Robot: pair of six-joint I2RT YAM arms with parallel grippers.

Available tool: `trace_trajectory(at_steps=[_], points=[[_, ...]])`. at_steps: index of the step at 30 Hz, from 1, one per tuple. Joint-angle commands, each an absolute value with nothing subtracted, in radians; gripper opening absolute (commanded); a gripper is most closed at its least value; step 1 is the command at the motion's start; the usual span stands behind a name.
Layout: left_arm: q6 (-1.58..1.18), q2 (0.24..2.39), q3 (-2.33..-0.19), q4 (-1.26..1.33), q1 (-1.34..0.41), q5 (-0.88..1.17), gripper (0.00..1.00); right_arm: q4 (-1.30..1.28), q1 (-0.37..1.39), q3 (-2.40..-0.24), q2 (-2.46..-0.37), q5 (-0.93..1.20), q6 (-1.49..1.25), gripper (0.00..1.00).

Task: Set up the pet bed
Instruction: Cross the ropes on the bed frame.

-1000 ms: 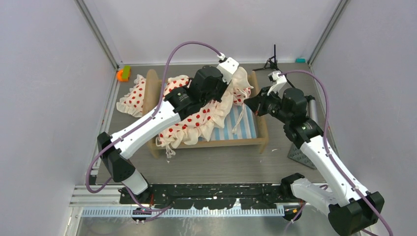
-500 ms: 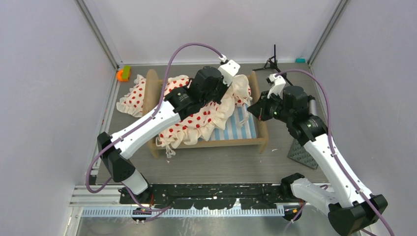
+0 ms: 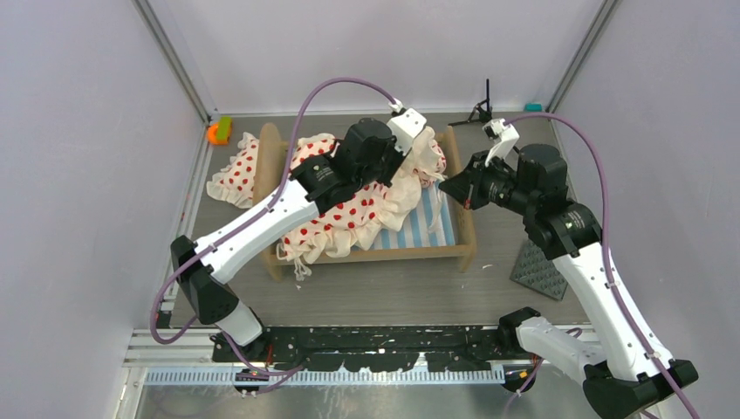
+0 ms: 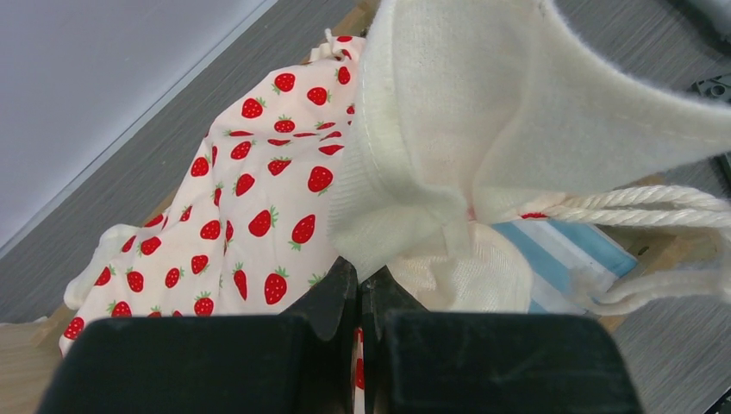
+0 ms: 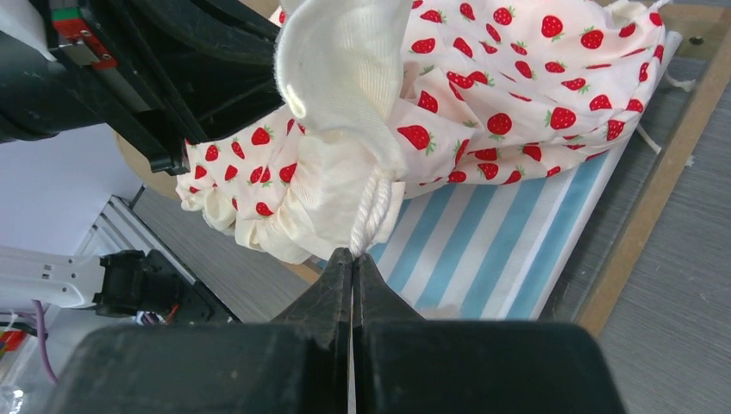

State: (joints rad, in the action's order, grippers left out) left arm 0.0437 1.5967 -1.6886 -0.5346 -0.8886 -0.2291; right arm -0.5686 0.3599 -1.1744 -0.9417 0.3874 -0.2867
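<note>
The light-wood pet bed [image 3: 467, 229] stands mid-table with its blue-white striped mattress [image 3: 430, 223] partly bare. The cream, red-spotted ruffled bedding [image 3: 349, 218] is bunched over its left and middle. My left gripper [image 4: 362, 280] is shut on a cream fold of the bedding [image 4: 405, 198], above the bed's far middle. My right gripper [image 5: 353, 256] is shut on the bedding's white cord [image 5: 372, 207] over the mattress [image 5: 491, 250], by the right end board. In the top view the right gripper [image 3: 447, 185] holds the cloth's right end.
A matching red-spotted pillow [image 3: 234, 175] lies left of the bed. An orange-green toy [image 3: 217, 132] sits at the back left. A black tripod stand [image 3: 483, 108] is at the back right, a dark studded mat [image 3: 539, 269] to the right.
My right arm has lifted slightly, pulling the cord end of the bedding. The left gripper has shifted slightly with the cloth. The cloth covers about as much of the right end as before.
</note>
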Motion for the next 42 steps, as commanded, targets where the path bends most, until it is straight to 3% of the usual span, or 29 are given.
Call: trace_trajectory(at_steps=[1,33,42], points=[[0.066,1.529,-1.674,-0.530,-0.884,-0.199,0.00,-0.622,0.365,-1.193,-0.947,0.412,-0.307,0.00],[0.005,1.546,-1.564,-0.514,-0.885,-0.082,0.00,-0.532,0.364,-0.932,-0.917,0.287,-0.305,0.00],[0.011,1.503,-1.550,-0.503,-0.885,-0.178,0.00,-0.446,0.365,-0.925,-0.929,0.201,-0.346,0.00]])
